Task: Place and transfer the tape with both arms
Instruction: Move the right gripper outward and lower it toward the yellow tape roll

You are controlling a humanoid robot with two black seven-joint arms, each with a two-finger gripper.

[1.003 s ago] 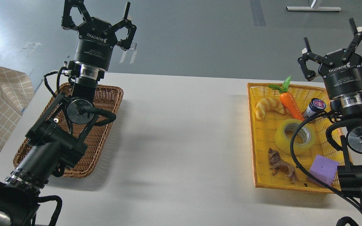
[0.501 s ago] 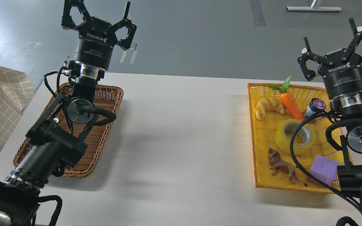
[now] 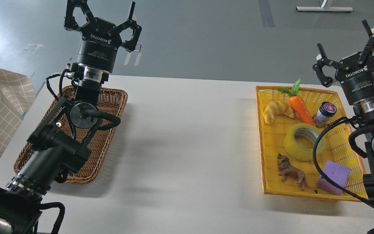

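Tape point(image 3: 304, 141), one translucent yellow roll with a pale core, lies flat near the middle of the yellow basket point(image 3: 261, 136) on the right side of the counter point(image 3: 187, 146). My right pincer point(image 3: 352, 40) hangs well above and beyond it, past the basket's far right corner, fingers spread wide and holding nothing. A black cable from my right arm crosses in front of the roll's right edge.

Around the tape I count one of each: a croissant point(image 3: 277, 110) and a toy carrot point(image 3: 299, 105) toward the far side, a small dark jar point(image 3: 324, 113) just beyond the roll on the right, a brown lion figure point(image 3: 290, 171) on the near side, and a purple foam cube point(image 3: 334, 177) at the near right.

Far across the counter, my left pincer point(image 3: 104, 13) is raised above one brown wicker basket point(image 3: 109, 130), its fingers also wide apart and touching nothing.
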